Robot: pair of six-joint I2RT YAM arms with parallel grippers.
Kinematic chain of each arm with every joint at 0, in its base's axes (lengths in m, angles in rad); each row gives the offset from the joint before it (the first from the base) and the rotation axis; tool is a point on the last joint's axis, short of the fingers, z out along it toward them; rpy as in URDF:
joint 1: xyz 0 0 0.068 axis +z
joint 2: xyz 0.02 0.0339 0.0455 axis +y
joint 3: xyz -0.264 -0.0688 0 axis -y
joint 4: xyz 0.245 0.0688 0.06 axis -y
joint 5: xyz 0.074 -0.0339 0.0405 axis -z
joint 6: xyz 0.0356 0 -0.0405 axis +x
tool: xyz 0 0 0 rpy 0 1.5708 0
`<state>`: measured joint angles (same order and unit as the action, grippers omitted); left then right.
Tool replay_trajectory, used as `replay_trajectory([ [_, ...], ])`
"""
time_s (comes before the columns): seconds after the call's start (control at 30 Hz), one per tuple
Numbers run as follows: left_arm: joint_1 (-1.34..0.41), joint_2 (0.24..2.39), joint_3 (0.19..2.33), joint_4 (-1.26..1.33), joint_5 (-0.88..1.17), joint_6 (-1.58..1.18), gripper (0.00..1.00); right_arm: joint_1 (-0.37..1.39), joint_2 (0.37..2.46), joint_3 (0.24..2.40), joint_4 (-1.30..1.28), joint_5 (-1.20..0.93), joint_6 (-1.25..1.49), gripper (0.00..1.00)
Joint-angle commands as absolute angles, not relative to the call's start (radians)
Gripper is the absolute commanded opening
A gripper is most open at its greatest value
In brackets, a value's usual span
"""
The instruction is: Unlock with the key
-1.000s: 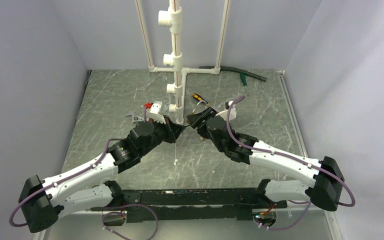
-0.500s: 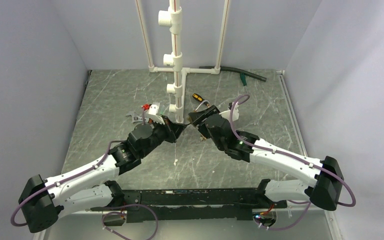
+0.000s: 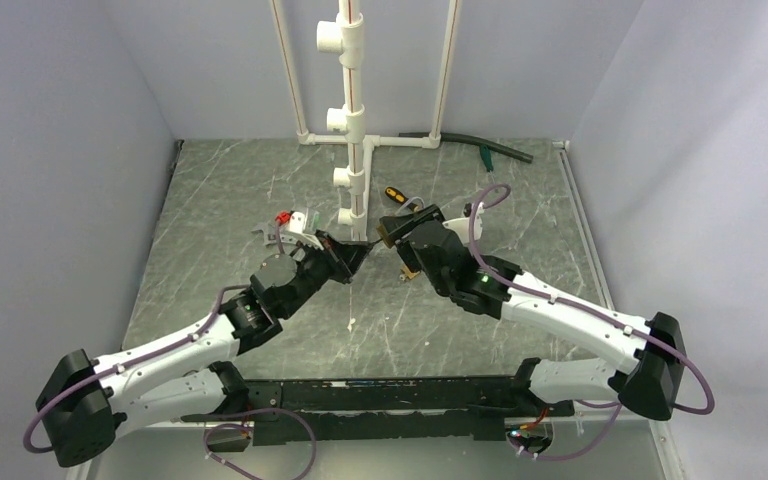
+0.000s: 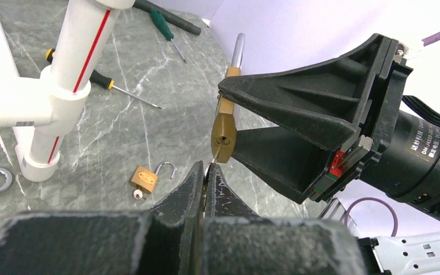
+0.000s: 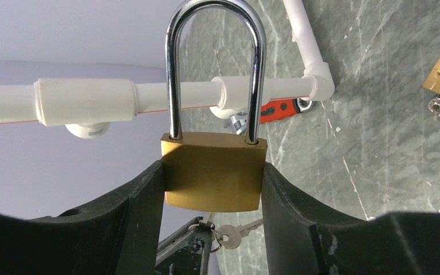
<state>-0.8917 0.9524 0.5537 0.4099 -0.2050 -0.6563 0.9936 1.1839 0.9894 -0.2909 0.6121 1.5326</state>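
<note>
L gripper (image 4: 206,175): shut on the key (image 4: 215,154), head end hidden in the jaws. Blade tip is at the keyhole (image 4: 223,139) in the padlock (image 5: 214,171) underside; entry depth can't be told.

R gripper (image 5: 213,192): clamped on the padlock body sides, held above the counter (image 4: 91,132).

Handling: the key looks light, thin, stiff and prob. slick, so it is likely to pivot. Hold the head flat, close to the blade.

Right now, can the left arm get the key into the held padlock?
Probably yes: the left gripper pinches the key, its tip at the keyhole of the padlock held by the right gripper; nothing between.
</note>
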Motion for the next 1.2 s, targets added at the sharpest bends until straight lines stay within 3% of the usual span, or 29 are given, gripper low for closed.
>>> replay_trajectory([
  [0.0, -0.886, 0.99, 0.548, 0.501, -0.257, -0.652, 0.0, 1.012, 1.182, 1.085, -0.192, 0.575, 1.588, 0.0],
  [0.6, -0.901, 1.085, 0.523, 0.652, -0.329, -0.636, 0.0, 1.022, 1.251, 1.214, -0.345, 0.604, 1.69, 0.0],
  [1.17, -0.904, 1.126, 0.514, 0.728, -0.357, -0.644, 0.0, 1.049, 1.25, 1.191, -0.27, 0.564, 1.674, 0.0],
])
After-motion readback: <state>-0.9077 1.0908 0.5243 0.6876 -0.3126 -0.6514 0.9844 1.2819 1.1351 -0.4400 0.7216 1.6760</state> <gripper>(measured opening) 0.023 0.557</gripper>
